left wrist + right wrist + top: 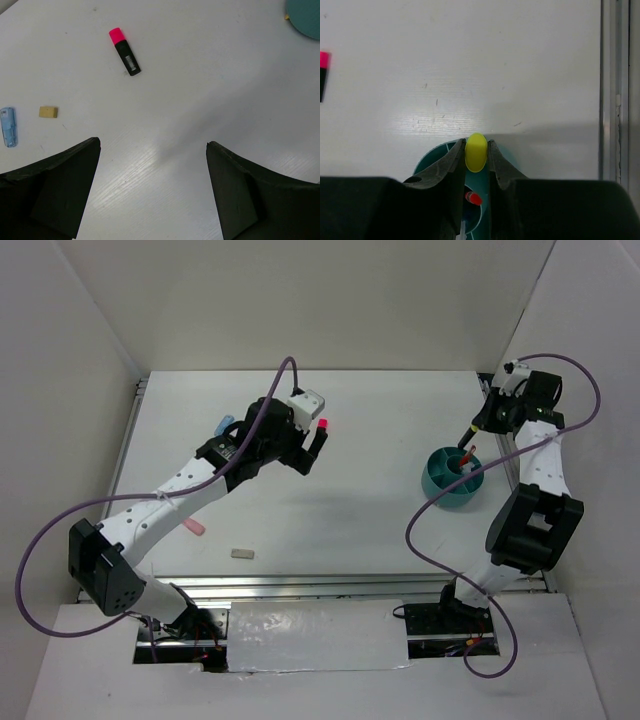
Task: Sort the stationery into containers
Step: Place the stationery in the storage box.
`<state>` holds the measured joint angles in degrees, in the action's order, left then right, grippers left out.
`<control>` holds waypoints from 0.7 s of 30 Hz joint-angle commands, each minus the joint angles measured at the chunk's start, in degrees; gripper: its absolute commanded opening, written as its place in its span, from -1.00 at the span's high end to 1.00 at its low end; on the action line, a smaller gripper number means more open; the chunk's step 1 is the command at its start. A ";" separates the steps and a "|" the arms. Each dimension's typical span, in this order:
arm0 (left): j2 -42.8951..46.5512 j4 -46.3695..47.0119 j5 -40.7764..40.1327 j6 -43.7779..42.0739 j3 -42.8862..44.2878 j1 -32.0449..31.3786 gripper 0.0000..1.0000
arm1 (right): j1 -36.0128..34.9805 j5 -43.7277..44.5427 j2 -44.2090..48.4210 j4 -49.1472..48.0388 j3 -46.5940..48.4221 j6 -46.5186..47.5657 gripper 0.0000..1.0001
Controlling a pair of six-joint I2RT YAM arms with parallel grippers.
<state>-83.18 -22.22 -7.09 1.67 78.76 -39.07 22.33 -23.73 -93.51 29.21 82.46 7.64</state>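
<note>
so the yellow-capped highlighter (476,151) is pinched tight in the right gripper (476,144), body poking past the tips, long axis in line with the fingers, right over the teal cup (431,165) next to a red pen (474,198). Drop looks straight down. The table rail (615,100) is close on the right. The left gripper (152,145) hangs wide open, with the pink-capped highlighter (125,51) ahead of it on open table

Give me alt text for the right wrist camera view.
The right gripper clamps a yellow-capped highlighter over the teal cup, which holds a red pen. A pink highlighter lies on the table at far left.
</note>
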 commanded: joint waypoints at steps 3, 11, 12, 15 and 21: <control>-0.49 2.01 -0.47 -0.97 2.45 0.22 -0.99 | -0.88 0.35 -0.53 -0.12 0.86 2.03 1.00; -0.58 2.53 -0.20 -1.06 1.48 0.22 -0.99 | -1.94 0.70 -1.32 1.29 -0.10 4.40 1.00; -0.50 2.44 -0.29 -0.97 1.57 0.22 -0.99 | -1.94 0.79 -1.23 1.20 -0.10 4.31 1.00; -0.93 2.18 -0.64 -0.97 1.75 0.22 -0.99 | -2.02 0.70 -0.71 1.20 -0.28 4.40 1.00; -1.11 2.27 -0.55 -1.06 1.75 0.22 -0.99 | -2.20 -0.18 1.05 1.72 -0.45 4.40 1.00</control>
<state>-83.99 -22.22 -7.25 1.61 78.78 -39.07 20.80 -23.79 -94.21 29.56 82.46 11.18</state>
